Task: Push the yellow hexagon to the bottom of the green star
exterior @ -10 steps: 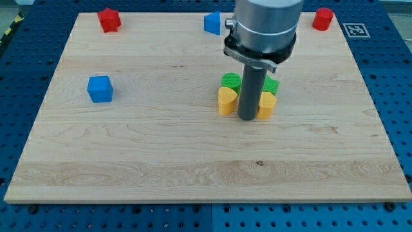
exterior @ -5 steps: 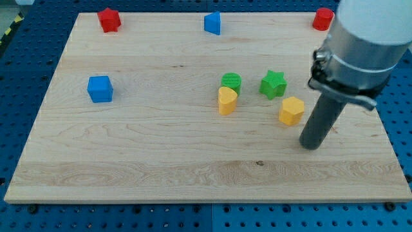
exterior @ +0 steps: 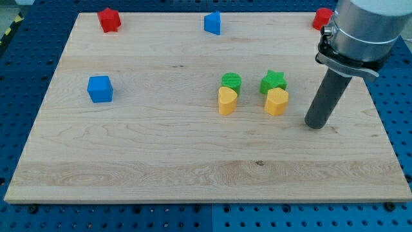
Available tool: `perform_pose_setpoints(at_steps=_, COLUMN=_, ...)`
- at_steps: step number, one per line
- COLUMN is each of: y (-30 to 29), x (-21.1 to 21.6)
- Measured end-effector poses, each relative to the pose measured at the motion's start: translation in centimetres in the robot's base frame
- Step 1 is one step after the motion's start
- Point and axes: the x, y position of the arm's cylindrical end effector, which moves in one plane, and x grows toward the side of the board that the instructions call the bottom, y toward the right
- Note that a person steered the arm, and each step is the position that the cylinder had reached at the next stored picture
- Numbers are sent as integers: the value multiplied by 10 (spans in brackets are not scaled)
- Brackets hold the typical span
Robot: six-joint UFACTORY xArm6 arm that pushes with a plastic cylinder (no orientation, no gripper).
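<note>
I find no words, brand names or numbers that can be read anywhere around me. The only sign is a small black-and-white square marker [exterior: 353,29], a coded pattern and not lettering, lying on the blue perforated surface just past the far corner of my bench [exterior: 129,154], up and slightly to the view's right of my tip [exterior: 314,125]. Its pattern is too small for me to make out. The coloured blocks carry no printing that I can see, and the bare wood of the bench shows only grain.
</note>
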Motion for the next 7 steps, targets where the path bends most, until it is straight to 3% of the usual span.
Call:
perform_pose_setpoints(at_steps=2, y=-7, x=-40)
perform_pose_setpoints(at_steps=3, y=-7, x=-40)
perform_pose_setpoints(at_steps=4, y=-9, x=23)
perform_pose_setpoints(at_steps=5, y=-61, x=13)
perform_pose_setpoints(at_steps=6, y=-66, x=-30)
perform_pose_setpoints(at_steps=7, y=-62, x=-30)
